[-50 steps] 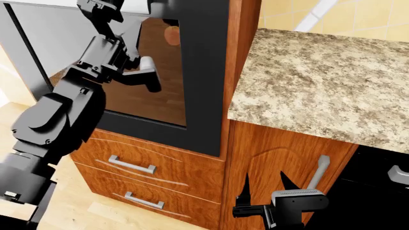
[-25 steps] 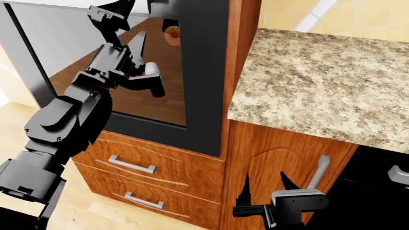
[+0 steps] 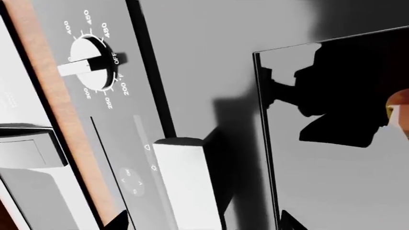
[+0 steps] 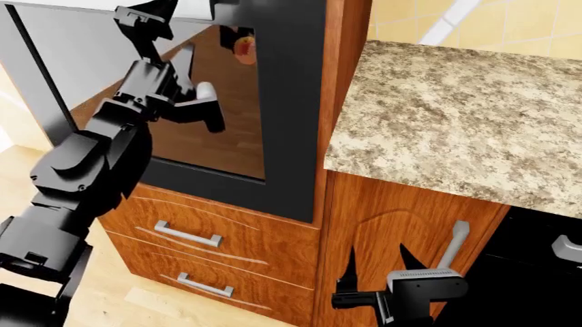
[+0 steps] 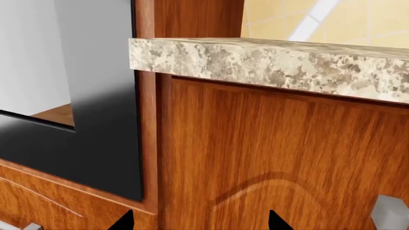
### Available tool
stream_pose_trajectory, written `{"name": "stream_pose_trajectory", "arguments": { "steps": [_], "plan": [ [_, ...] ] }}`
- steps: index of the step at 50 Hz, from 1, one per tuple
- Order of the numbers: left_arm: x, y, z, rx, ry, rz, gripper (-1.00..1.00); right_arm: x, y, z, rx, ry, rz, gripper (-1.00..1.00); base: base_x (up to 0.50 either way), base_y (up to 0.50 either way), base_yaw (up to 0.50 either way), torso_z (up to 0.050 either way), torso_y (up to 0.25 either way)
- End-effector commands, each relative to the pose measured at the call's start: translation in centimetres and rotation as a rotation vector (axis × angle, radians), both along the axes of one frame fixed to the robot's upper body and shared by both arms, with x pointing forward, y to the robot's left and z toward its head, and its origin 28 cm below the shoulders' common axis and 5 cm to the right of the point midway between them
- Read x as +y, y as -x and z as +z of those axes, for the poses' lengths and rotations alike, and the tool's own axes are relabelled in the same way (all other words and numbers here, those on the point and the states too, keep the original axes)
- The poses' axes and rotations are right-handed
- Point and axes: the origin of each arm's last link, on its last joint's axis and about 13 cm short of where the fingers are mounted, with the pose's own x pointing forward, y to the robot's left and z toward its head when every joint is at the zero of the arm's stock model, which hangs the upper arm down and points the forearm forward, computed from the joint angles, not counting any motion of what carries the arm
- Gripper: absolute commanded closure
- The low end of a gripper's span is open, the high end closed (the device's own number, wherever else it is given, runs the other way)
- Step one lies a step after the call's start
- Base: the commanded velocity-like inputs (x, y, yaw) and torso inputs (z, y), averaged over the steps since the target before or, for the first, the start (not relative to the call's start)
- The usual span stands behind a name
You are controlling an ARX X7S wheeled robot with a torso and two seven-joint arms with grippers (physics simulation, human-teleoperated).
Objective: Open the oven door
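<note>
The oven door (image 4: 291, 102) has a wide black frame around a glossy glass window (image 4: 227, 129). My left gripper (image 4: 180, 27) is raised to the door's top edge, fingers pointing up. In the left wrist view the grey bar handle (image 3: 187, 184) lies between the spread fingertips of the left gripper (image 3: 203, 223) and touches neither; the window (image 3: 338, 153) mirrors the arm. I cannot tell whether the door is ajar. My right gripper (image 4: 377, 259) hangs open and empty low in front of a wooden cabinet door (image 5: 281, 158), its tips framing the right gripper's (image 5: 199, 223) view.
The oven's control panel with a temperature knob (image 3: 89, 57) sits beside the handle. Below the oven are two wooden drawers (image 4: 187, 235). A speckled granite countertop (image 4: 454, 116) juts out at the right. The cabinet's grey handle (image 4: 454, 245) and a black dishwasher front (image 4: 546, 286) lie by the right gripper.
My left arm swung slightly right, then back left and a little higher along the door's top. The right arm has not moved.
</note>
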Motion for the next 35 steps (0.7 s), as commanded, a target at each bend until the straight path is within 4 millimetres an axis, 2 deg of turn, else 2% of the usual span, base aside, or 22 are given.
{"name": "stream_pose_trajectory", "arguments": {
  "steps": [1, 13, 35],
  "plan": [
    [0.0, -0.3, 0.9, -0.016, -0.008, 0.010, -1.00, 0.0, 0.1, -0.1, 0.000, 0.001, 0.001, -1.00, 0.00, 0.00, 0.00, 0.000, 0.000],
    [-0.5, -1.2, 0.9, -0.001, -0.028, 0.008, -1.00, 0.0, 0.1, 0.0, -0.002, 0.001, 0.000, -1.00, 0.00, 0.00, 0.00, 0.000, 0.000],
    [-0.1, -1.8, 1.2, 0.003, -0.014, 0.029, -1.00, 0.0, 0.0, -0.1, 0.003, -0.005, -0.004, -1.00, 0.00, 0.00, 0.00, 0.000, 0.000]
  ]
}}
